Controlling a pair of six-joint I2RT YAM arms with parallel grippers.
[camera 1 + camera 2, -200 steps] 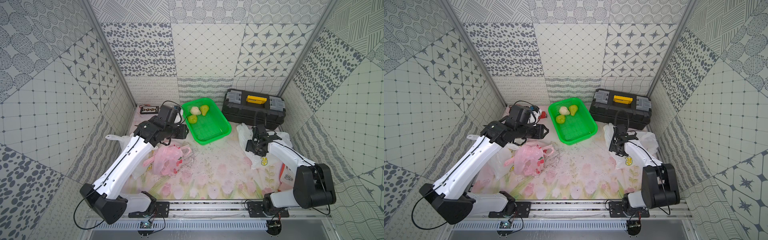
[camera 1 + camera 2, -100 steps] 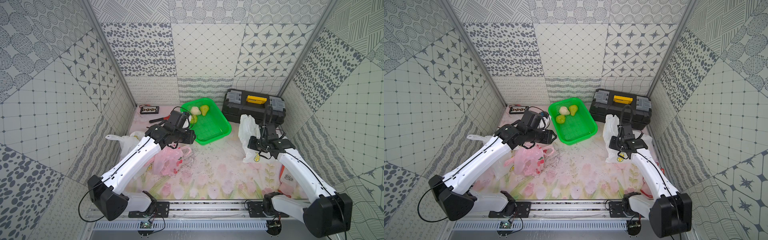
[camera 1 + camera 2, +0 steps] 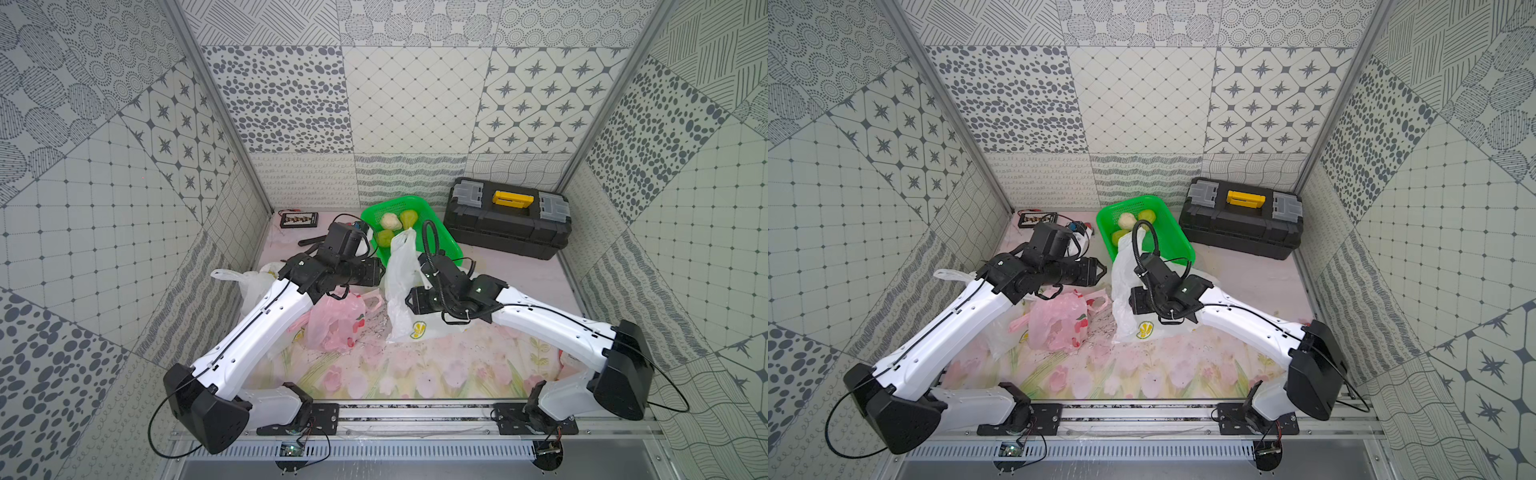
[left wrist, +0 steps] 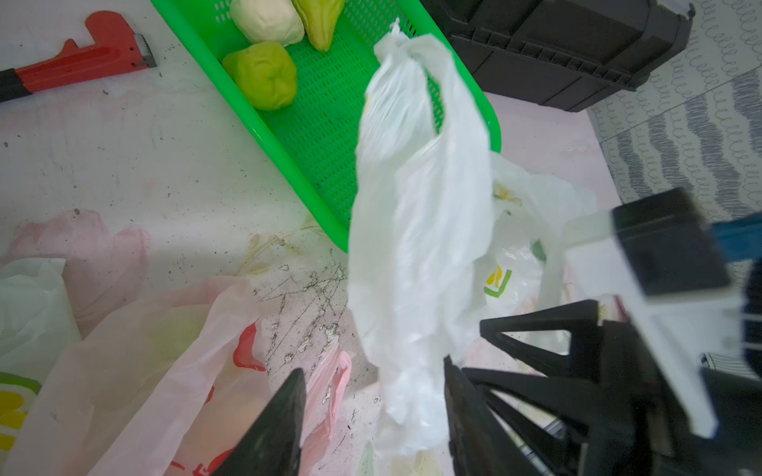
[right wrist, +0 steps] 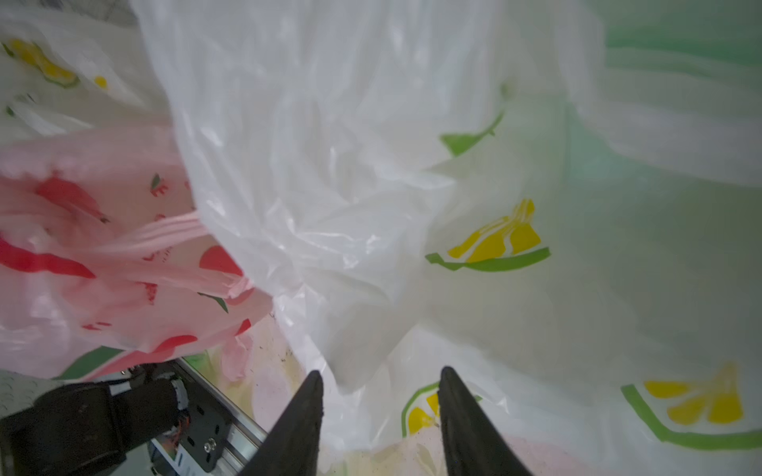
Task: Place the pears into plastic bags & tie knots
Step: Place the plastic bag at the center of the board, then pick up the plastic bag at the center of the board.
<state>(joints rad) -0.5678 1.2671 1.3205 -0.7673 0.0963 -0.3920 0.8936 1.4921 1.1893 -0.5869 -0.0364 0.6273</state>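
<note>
Left wrist view: white bag beyond parted left jaws.

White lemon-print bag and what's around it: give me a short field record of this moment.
white bag: standing tall in front of the green basket
left pincer: open, bag film just beyond its jaws
right pincer: open, close against the bag
pears: two loose in the basket
pink bag: lying beside the white bag

R gripper has swung in to centre, dragging white lemon bag w/ it – bag now standing tall in front of green basket, L gripper beside it
</note>
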